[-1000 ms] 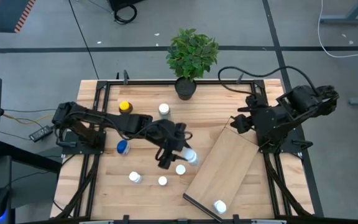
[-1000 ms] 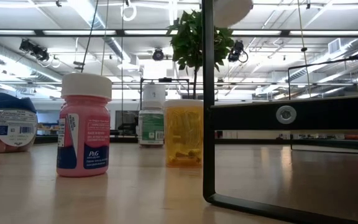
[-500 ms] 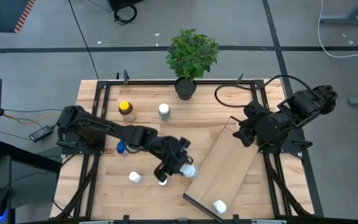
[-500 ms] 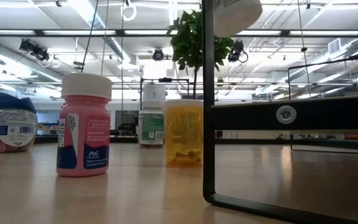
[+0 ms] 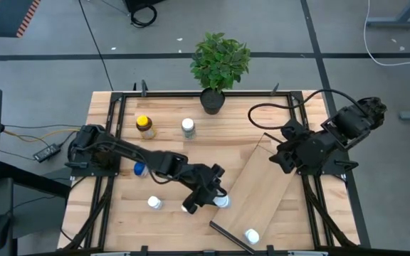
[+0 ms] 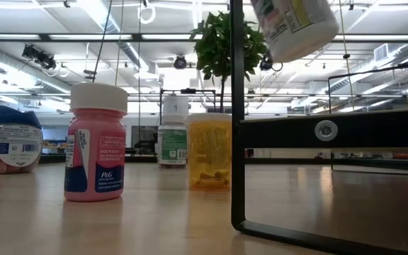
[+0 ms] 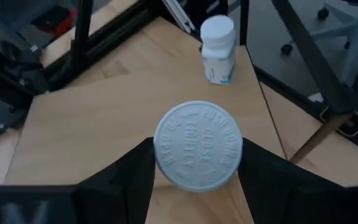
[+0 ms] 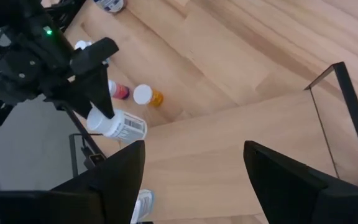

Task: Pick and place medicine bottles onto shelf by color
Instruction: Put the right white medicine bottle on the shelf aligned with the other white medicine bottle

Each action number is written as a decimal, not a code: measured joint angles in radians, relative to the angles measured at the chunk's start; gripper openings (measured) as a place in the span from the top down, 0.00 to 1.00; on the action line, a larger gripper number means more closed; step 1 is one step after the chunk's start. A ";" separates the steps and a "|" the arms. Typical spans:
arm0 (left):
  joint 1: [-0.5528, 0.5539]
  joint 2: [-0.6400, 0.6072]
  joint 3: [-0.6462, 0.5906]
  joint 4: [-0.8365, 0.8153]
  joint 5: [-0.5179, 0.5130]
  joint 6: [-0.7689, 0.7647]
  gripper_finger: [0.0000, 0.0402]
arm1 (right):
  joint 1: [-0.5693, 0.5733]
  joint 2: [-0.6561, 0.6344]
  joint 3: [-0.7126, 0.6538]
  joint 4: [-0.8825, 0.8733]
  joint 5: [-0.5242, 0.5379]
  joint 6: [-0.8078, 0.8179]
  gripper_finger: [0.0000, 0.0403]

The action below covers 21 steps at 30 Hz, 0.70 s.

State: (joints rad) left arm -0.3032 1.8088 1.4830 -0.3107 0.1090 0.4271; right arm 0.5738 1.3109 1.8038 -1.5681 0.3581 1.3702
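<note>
My left gripper (image 5: pixel 208 192) reaches across the table to the shelf's left edge and is shut on a white bottle (image 7: pixel 197 146) with a white cap. The shelf (image 5: pixel 262 181) is a light-wood board with dark trim, lying slanted at the table's right. One white bottle (image 5: pixel 251 235) stands upright at the shelf's near end. An amber bottle with a yellow cap (image 5: pixel 144 125), a white one (image 5: pixel 187 126), a blue-capped one (image 5: pixel 139 169) and three more white-capped ones (image 5: pixel 154 203) stand on the table. My right gripper (image 8: pixel 194 186) is open and hovers over the shelf's far end. My left gripper pinches the white bottle between its two fingers (image 7: pixel 132 171) on its sides near the cap end, and the cap (image 7: pixel 197 143) faces the wrist camera. The fingers slant down from the table's left. The bottle (image 6: pixel 296 25) is lifted clear and tilted, base lowest, above the shelf's edge.
A potted green plant (image 5: pixel 219 64) stands at the table's far edge. In the low view a pink bottle (image 6: pixel 95 142) and a yellow one (image 6: pixel 209 151) stand left of the shelf's dark frame (image 6: pixel 238 142). Bare board lies between the shelf's ends.
My left gripper has carried the white bottle toward the table's near edge and right, up to the shelf's left edge. The bottle has come down into the low view and tipped. My right arm has shifted slightly over the shelf's far end.
</note>
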 joint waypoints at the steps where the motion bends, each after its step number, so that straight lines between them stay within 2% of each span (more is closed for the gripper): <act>1: 0.003 0.000 0.014 -0.027 0.001 0.000 0.48 | 0.005 0.000 0.000 0.000 0.000 0.009 0.30; 7: 0.013 0.026 0.153 -0.171 0.008 -0.008 0.50 | 0.045 0.000 0.000 -0.001 0.002 0.048 0.30; 13: 0.015 0.154 0.380 -0.389 0.019 -0.056 0.49 | 0.081 0.000 0.000 -0.003 0.003 0.072 0.30; 16: 0.008 0.224 0.485 -0.465 -0.012 -0.067 0.49 | 0.093 0.000 0.000 -0.003 0.004 0.071 0.30; 21: 0.008 0.290 0.592 -0.490 -0.024 -0.076 0.49 | 0.117 0.000 0.000 -0.003 0.004 0.071 0.30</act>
State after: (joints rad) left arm -0.2952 2.0985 2.0755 -0.8007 0.0855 0.3511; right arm 0.6903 1.3109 1.8038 -1.5711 0.3619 1.4410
